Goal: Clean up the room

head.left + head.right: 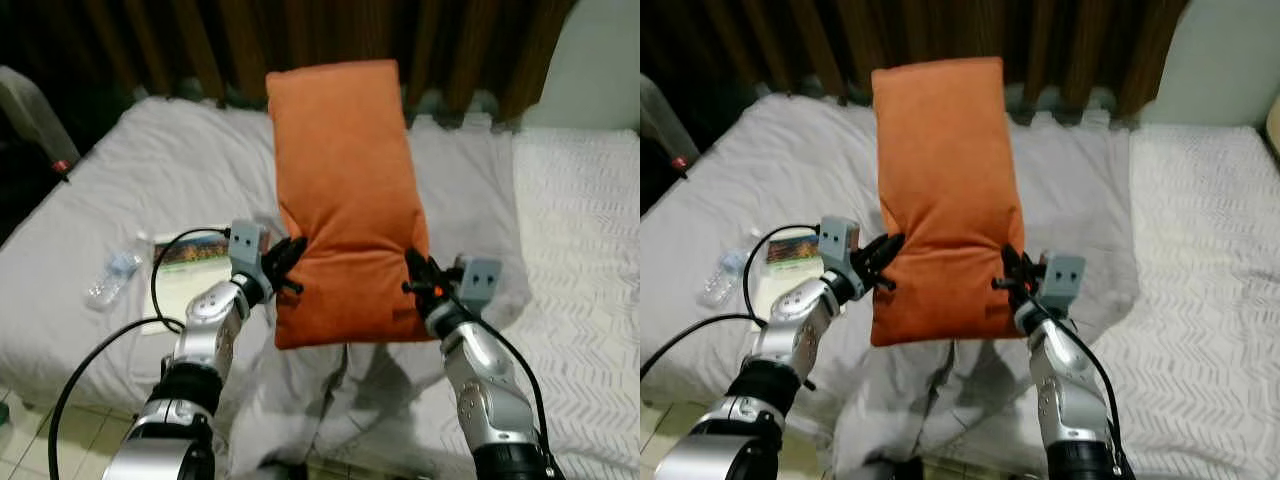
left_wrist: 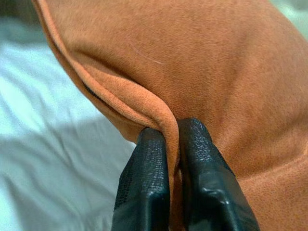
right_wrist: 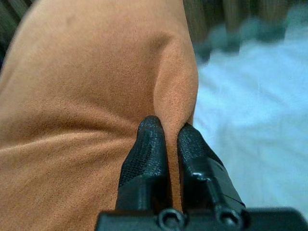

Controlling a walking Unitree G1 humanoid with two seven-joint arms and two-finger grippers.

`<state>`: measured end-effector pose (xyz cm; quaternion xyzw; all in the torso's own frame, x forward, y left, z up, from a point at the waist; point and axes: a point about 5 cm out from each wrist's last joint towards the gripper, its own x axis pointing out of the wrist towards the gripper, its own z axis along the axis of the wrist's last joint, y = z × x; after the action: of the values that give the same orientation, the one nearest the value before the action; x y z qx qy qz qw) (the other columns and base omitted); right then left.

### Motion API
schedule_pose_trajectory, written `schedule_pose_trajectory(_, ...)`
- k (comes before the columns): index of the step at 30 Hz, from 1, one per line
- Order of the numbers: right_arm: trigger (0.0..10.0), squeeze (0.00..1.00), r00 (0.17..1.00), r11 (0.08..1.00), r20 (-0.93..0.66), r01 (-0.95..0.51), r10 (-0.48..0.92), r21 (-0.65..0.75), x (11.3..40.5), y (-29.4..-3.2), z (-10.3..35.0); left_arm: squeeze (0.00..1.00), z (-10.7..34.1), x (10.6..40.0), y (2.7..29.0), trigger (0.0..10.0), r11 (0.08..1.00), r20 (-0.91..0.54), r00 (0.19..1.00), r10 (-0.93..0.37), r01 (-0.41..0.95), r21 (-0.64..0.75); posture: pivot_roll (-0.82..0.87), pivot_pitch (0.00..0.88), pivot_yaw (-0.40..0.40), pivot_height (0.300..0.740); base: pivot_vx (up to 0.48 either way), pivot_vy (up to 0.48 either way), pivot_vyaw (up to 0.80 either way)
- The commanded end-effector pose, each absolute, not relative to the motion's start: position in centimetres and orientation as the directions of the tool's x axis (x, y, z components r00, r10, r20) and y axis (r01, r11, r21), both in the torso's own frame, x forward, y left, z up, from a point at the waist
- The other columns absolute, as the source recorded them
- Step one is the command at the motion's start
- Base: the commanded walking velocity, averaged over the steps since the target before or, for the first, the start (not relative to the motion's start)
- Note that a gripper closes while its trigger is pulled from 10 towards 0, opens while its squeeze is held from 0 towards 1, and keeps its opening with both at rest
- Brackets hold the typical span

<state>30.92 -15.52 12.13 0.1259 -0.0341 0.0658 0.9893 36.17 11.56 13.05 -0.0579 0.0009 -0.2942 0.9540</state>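
An orange pillow [image 1: 345, 190] hangs upright over the grey bed [image 1: 130, 180], held from both sides near its lower end. My left gripper [image 1: 288, 262] is shut on the pillow's left edge; the left wrist view shows its black fingers [image 2: 149, 183] pinching the seam of the pillow [image 2: 192, 62]. On the opposite edge my right gripper [image 1: 418, 275] is shut too, and its fingers [image 3: 144, 154] pinch a fold of the pillow [image 3: 86, 86].
A book or magazine [image 1: 185, 270] and a clear plastic bottle [image 1: 112, 275] lie on the bed's left part. A white patterned cover [image 1: 580, 230] spreads to the right. A dark brown curtain hangs behind the bed. Tiled floor [image 1: 25, 440] shows at bottom left.
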Motion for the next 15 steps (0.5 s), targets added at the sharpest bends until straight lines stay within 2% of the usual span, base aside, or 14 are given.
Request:
schedule_pose_trajectory(1,0.0,0.0,0.994,0.972,0.108,-0.012,-0.014,0.236,30.1,-17.7,12.4,0.0,12.9,36.0,12.6,0.0,0.835,0.022,0.837,-0.546,0.546,-0.063,-0.11,0.0,0.086,0.74,0.0,0.0,0.0)
schedule_pose_trajectory(3,0.0,0.0,0.996,0.964,0.058,0.052,-0.069,0.26,29.4,-18.2,11.4,0.0,12.8,36.1,12.1,0.0,0.848,-0.003,0.848,-0.53,0.53,-0.024,-0.12,0.0,0.095,0.74,0.0,0.0,0.0)
schedule_pose_trajectory(4,0.0,0.0,0.997,0.963,0.048,0.052,-0.067,0.265,29.5,-18.1,11.3,0.0,12.9,36.2,12.0,4.7,0.851,-0.007,0.851,-0.525,0.525,-0.021,-0.12,0.0,0.095,0.74,0.0,0.0,0.0)
schedule_pose_trajectory(5,0.0,0.0,0.997,0.963,0.048,0.052,-0.067,0.265,29.5,-18.1,11.3,0.0,12.9,36.2,12.0,4.7,0.851,-0.007,0.851,-0.525,0.525,-0.021,-0.12,0.0,0.095,0.74,0.0,0.0,0.0)
schedule_pose_trajectory(6,0.0,0.0,0.998,0.964,0.036,0.043,-0.055,0.264,29.6,-17.9,11.2,0.0,13.0,36.3,11.9,10.0,0.853,-0.01,0.853,-0.522,0.522,-0.004,-0.13,0.0,0.096,0.74,0.0,0.0,0.0)
schedule_pose_trajectory(7,0.0,0.0,0.998,0.964,0.036,0.043,-0.055,0.264,29.6,-17.9,11.2,0.0,13.0,36.3,11.9,10.0,0.853,-0.01,0.853,-0.522,0.522,-0.004,-0.13,0.0,0.096,0.74,0.0,0.0,0.0)
schedule_pose_trajectory(8,10.0,0.0,1.0,0.974,0.024,0.012,-0.018,0.224,29.7,-17.3,11.1,0.0,12.9,36.4,11.7,10.0,0.848,-0.02,0.847,-0.531,0.531,0.004,-0.14,0.0,0.1,0.74,0.0,0.0,0.0)
schedule_pose_trajectory(12,10.0,0.0,0.999,0.992,-0.011,-0.031,0.032,0.122,29.9,-16.7,10.4,0.0,12.2,36.5,11.5,10.0,0.845,-0.058,0.844,-0.533,0.534,0.017,-0.16,0.001,0.104,0.74,0.295,-0.376,0.0)
schedule_pose_trajectory(15,10.0,0.0,0.999,0.994,-0.019,-0.033,0.035,0.105,29.8,-16.6,10.1,0.0,12.1,36.5,11.5,10.0,0.845,-0.065,0.844,-0.532,0.534,0.019,-0.16,0.004,0.106,0.74,0.292,-0.377,0.0)
